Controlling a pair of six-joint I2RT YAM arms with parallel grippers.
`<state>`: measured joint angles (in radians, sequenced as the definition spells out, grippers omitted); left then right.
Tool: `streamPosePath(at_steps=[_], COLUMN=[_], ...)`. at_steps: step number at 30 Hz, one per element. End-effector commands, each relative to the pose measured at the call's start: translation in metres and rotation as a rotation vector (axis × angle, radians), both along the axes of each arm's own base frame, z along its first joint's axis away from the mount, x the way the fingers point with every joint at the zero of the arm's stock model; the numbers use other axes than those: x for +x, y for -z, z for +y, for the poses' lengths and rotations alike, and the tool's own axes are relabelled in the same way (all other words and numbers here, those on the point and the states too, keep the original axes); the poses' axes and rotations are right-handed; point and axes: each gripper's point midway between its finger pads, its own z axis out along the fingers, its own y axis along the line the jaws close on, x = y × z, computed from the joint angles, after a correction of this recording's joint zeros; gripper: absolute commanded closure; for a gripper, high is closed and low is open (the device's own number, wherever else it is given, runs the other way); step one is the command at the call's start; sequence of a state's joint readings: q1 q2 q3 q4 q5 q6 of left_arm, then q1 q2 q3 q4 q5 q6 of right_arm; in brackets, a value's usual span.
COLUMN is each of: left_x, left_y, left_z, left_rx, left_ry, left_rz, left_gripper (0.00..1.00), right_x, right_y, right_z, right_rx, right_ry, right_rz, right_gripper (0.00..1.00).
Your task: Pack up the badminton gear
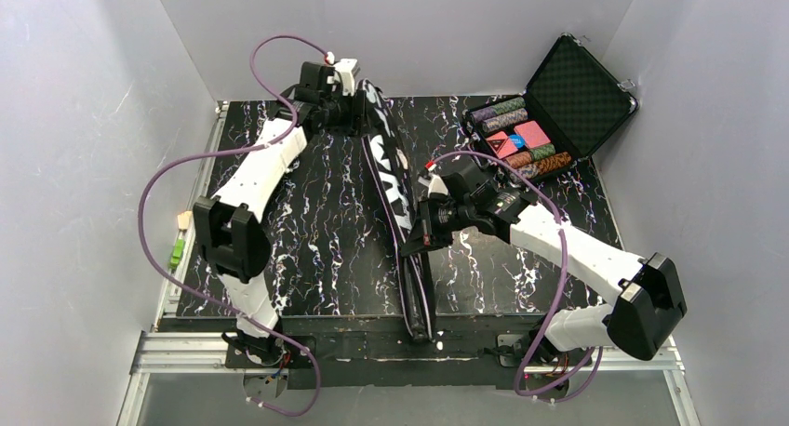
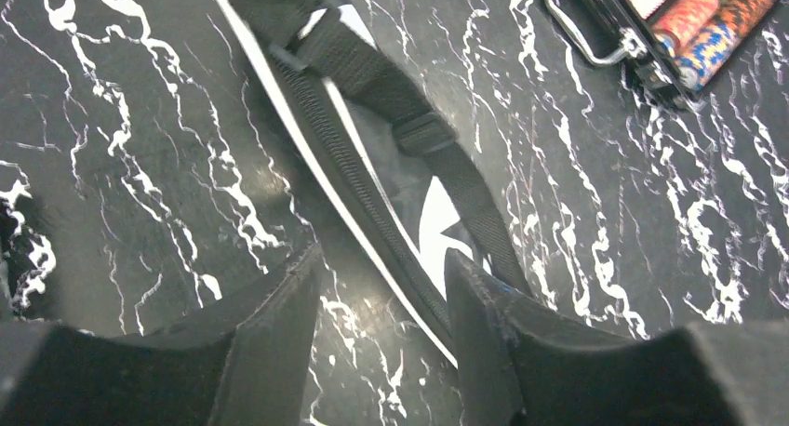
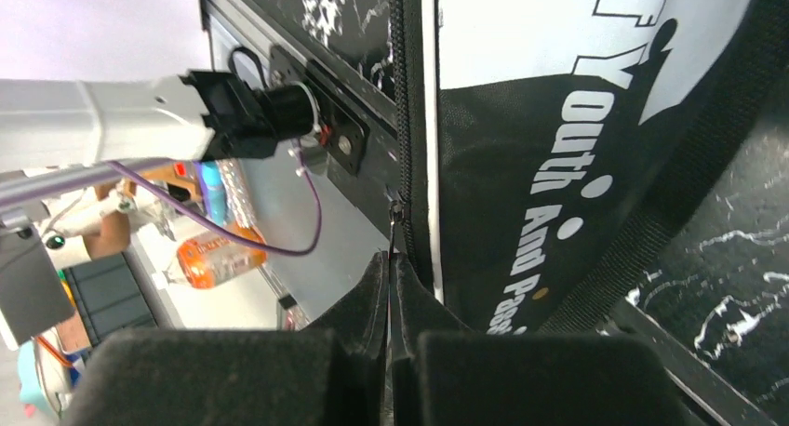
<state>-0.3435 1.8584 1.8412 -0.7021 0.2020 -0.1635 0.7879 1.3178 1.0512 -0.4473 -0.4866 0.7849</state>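
Note:
The long black racket bag (image 1: pixel 391 179) with white lettering lies from the table's back centre to past its front edge. My left gripper (image 1: pixel 352 110) is open at the bag's far end. In the left wrist view the gripper (image 2: pixel 381 254) hangs over the bag's white-piped zipper edge (image 2: pixel 326 138), beside its strap (image 2: pixel 409 100), holding nothing. My right gripper (image 1: pixel 416 240) is at the bag's left edge near the middle. In the right wrist view it (image 3: pixel 390 268) is shut on the zipper pull (image 3: pixel 395 223) of the bag (image 3: pixel 558 119). Rackets, shuttlecocks and tube are out of view.
An open black hard case of coloured poker chips (image 1: pixel 558 110) stands at the back right; its handle and chips show in the left wrist view (image 2: pixel 688 35). The bag's narrow end overhangs the table's front rail (image 1: pixel 423 328). Grey walls enclose the table.

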Motion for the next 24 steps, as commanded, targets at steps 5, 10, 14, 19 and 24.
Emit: streamPosePath(at_steps=[5, 10, 14, 19, 24], left_x=[-0.080, -0.160, -0.201, -0.226, -0.219], left_y=[-0.068, -0.053, -0.039, -0.004, 0.030], left_z=[0.008, -0.010, -0.018, -0.020, -0.020], left_rx=[0.067, 0.000, 0.088, 0.246, 0.424], left_ry=[0.379, 0.787, 1.042, 1.236, 1.270], left_rz=[-0.351, -0.298, -0.359, -0.382, -0.495], left_gripper=[0.34, 0.28, 0.16, 0.02, 0.02], right_x=[-0.016, -0.020, -0.022, -0.025, -0.028], right_y=[-0.030, -0.032, -0.038, -0.045, -0.051], right_z=[-0.010, -0.017, -0.018, -0.019, -0.025], right_rx=[-0.015, -0.042, -0.030, -0.028, -0.049], right_ry=[-0.141, -0.163, -0.167, -0.191, -0.207], right_rz=[-0.087, -0.094, -0.102, -0.108, -0.113], right_gripper=[0.99, 0.99, 0.99, 0.99, 0.99])
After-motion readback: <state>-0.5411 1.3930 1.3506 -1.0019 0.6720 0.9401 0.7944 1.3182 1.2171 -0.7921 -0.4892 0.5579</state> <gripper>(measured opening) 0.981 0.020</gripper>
